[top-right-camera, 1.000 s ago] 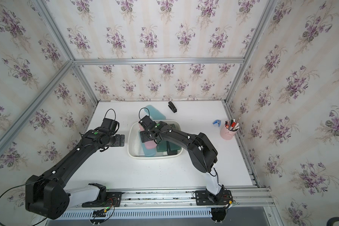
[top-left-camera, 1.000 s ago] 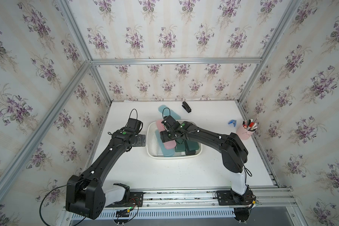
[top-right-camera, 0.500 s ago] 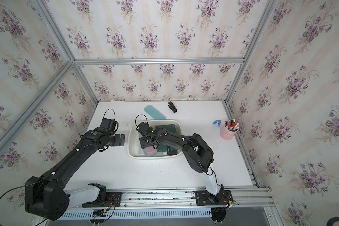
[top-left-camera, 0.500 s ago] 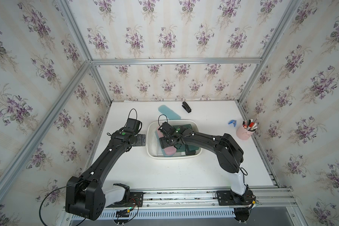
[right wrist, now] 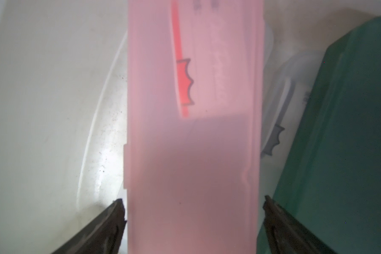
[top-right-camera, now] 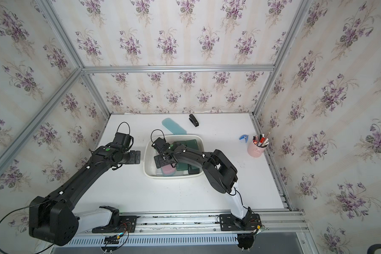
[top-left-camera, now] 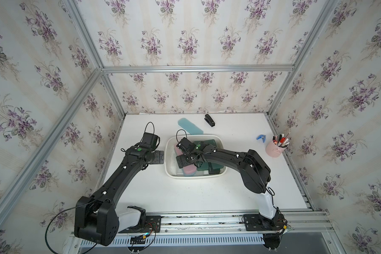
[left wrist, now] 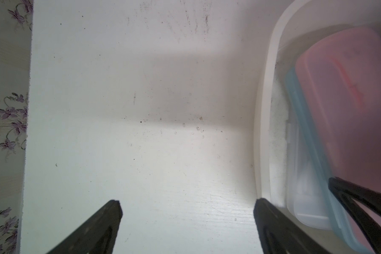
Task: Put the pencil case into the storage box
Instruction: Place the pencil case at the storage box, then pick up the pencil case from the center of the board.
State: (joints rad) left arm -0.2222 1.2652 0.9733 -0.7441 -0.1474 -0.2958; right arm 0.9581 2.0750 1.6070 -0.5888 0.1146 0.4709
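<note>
The pink, translucent pencil case [right wrist: 194,143] lies flat inside the storage box [top-left-camera: 167,160]. The box is white, shallow and round-cornered.

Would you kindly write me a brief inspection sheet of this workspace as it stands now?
Surface: white table, faint scuffs.
Job's things: storage box holds a pink pencil case and dark green cases; a light blue case lies on the table behind it.
Clutter: stapler, blue clip, pink pen cup.
Grippers: left gripper open over bare table beside the box; right gripper open, jaws astride the pink pencil case inside the box.
Cables: black loop at each wrist; another trails from the left arm's base.
Surroundings: floral walls, aluminium frame.
</note>
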